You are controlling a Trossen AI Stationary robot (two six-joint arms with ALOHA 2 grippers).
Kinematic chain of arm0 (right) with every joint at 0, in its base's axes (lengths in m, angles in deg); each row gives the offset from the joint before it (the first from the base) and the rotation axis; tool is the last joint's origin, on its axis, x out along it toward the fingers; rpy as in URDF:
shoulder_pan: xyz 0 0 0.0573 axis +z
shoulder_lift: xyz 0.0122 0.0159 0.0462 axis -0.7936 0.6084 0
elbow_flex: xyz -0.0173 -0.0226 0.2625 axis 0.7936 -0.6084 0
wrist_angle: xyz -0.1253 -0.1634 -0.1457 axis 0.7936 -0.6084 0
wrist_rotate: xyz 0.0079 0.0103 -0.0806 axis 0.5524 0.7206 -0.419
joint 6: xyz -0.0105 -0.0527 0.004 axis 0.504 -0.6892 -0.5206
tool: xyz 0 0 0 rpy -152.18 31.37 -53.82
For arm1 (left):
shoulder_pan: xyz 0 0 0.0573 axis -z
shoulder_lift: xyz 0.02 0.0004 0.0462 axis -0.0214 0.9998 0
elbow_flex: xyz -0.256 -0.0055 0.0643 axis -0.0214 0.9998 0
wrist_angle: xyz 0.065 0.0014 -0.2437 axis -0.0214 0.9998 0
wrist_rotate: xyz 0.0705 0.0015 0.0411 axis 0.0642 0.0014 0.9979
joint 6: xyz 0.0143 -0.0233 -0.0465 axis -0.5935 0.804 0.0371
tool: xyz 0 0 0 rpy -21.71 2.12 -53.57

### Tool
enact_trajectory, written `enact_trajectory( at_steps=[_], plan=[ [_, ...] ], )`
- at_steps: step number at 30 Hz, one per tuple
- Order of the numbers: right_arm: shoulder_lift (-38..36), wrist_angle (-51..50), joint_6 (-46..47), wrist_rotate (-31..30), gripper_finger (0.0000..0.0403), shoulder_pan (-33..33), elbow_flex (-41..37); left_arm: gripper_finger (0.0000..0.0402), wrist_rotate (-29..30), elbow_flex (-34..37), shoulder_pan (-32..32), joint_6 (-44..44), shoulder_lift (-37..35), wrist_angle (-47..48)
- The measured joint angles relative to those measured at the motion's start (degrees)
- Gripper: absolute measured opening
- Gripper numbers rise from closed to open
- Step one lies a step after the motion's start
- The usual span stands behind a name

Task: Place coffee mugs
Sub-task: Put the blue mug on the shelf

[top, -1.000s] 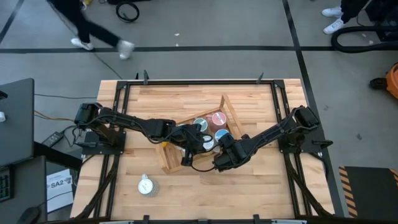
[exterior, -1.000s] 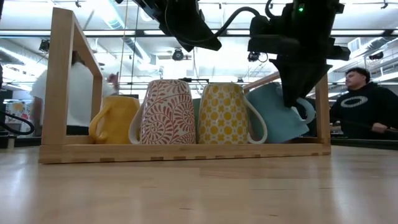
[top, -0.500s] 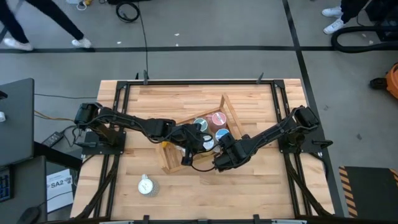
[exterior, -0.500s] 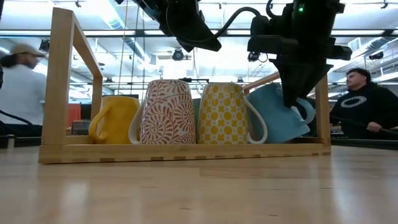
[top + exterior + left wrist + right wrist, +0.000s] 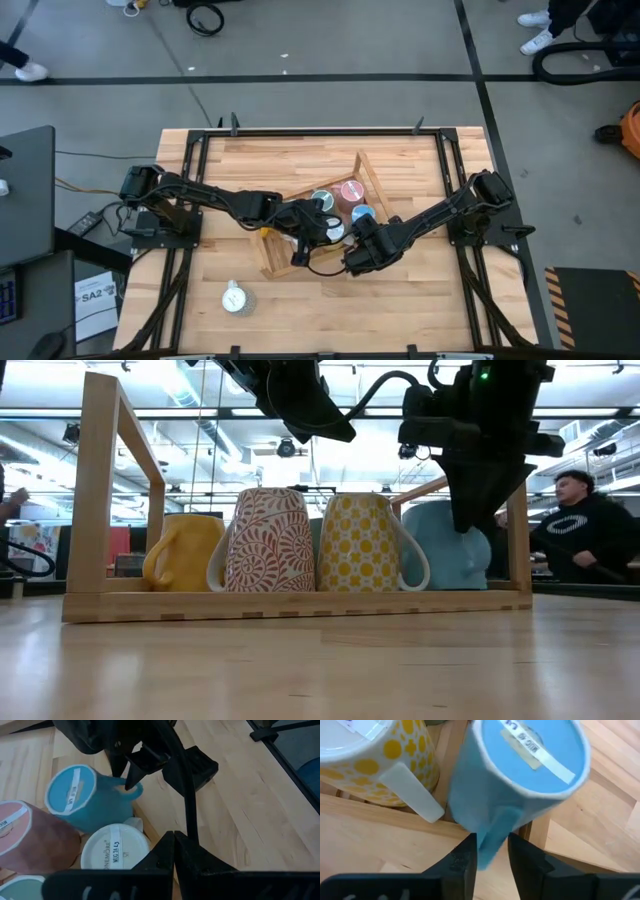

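Right wrist view: right gripper jaws narrowly parted, straddling handle of upside-down light-blue ceramic mug; whether pads press handle, cannot tell. Blue mug stands base-up at end of open wooden rack, beside yellow-patterned white mug. Low view: row continues with red-swirl mug, then plain yellow mug. Left gripper shut, empty, above row. High view: lone white mug well apart on wooden table.
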Motion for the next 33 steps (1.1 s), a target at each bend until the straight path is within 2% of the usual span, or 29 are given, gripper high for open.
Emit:
enact_trajectory(
  at_steps=[9,19,33],
  plan=[
    [0.0,0.0,-0.1,-1.2,0.0157,0.0,0.0,0.0013,0.0,0.0,0.0,0.0,0.0,0.0],
    [0.1,0.0,-0.1,-6.4,0.0156,-0.7,-0.1,0.0013,0.1,0.0,0.0,0.0,0.0,-0.2],
    [0.1,0.7,-1.6,-9.1,0.0156,-2.2,-0.1,0.0013,0.1,0.0,0.0,0.0,0.0,0.0]
  ],
)
